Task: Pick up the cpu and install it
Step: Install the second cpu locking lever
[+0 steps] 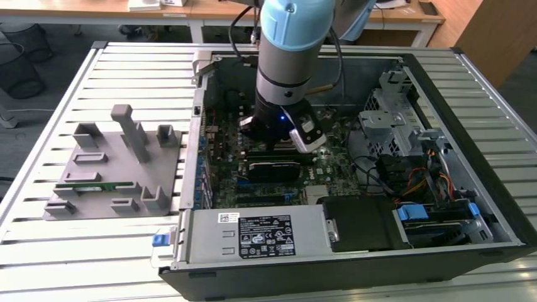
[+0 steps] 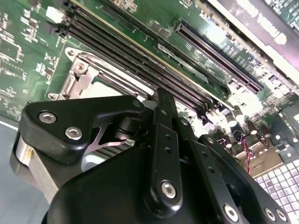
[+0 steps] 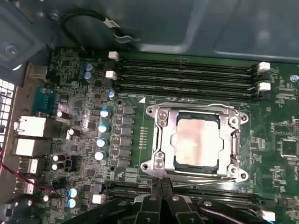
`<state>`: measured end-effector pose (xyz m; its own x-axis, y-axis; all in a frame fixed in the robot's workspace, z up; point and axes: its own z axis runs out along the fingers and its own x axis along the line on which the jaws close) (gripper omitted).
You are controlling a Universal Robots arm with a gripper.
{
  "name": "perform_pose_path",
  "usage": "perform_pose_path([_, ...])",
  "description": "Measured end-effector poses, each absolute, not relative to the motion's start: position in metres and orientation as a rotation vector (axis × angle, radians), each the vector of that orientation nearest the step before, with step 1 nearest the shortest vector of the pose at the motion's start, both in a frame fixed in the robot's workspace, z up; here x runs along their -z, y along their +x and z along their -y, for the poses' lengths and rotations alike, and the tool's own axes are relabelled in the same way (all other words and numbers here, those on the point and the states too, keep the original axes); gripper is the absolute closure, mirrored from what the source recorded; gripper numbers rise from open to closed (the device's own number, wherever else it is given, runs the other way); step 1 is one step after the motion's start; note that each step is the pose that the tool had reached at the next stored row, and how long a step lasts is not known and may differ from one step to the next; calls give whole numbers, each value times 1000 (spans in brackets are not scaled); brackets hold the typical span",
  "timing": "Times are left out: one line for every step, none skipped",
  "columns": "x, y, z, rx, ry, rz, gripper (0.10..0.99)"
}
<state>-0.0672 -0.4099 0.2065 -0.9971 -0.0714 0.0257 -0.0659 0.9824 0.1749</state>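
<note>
Cpu [image 3: 196, 142], a flat square chip with a pale, shiny metal top and thin dark edge, lies face up inside the silver socket frame [image 3: 154, 140] on the green motherboard [image 3: 70, 93], its sides parallel to the memory slots [image 3: 187, 74]. Gripper [image 3: 161, 198] sits beside the socket; its jaws are shut on nothing.

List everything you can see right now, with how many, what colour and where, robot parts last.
cpu: one, silver top, seated in the motherboard socket frame.
motherboard: one, green, inside the case.
memory slots: several, black, beside the socket.
computer case: one, grey and black, open, on the table.
slatted table: one, pale.
parts holder: one, grey, at the exterior view's left of the case.
gripper: one, black, just above the board beside the socket.
</note>
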Motion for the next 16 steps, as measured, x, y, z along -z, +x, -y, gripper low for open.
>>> perform_pose_path([-206, -68, 410, 274, 107, 3096, 980])
perform_pose_path([-205, -69, 410, 278, 107, 3095, 980])
perform_pose_path([-205, -70, 410, 282, 107, 3095, 980])
perform_pose_path([-205, -71, 411, 290, 108, 3095, 980])
perform_pose_path([-205, -71, 412, 300, 108, 3094, 980])
perform_pose_path([-205, -71, 413, 310, 108, 3093, 980])
perform_pose_path([-205, -72, 414, 318, 108, 3092, 980])
perform_pose_path([-205, -72, 415, 325, 108, 3092, 980])
perform_pose_path([-205, -72, 417, 330, 108, 3092, 980])
perform_pose_path([-204, -72, 418, 333, 108, 3091, 980])
perform_pose_path([-204, -72, 419, 335, 108, 3091, 980])
perform_pose_path([-204, -72, 420, 338, 108, 3091, 980])
perform_pose_path([-204, -72, 420, 341, 108, 3091, 980])
perform_pose_path([-204, -72, 420, 345, 108, 3090, 980])
perform_pose_path([-204, -72, 420, 347, 108, 3090, 980])
perform_pose_path([-203, -72, 420, 350, 108, 3090, 980])
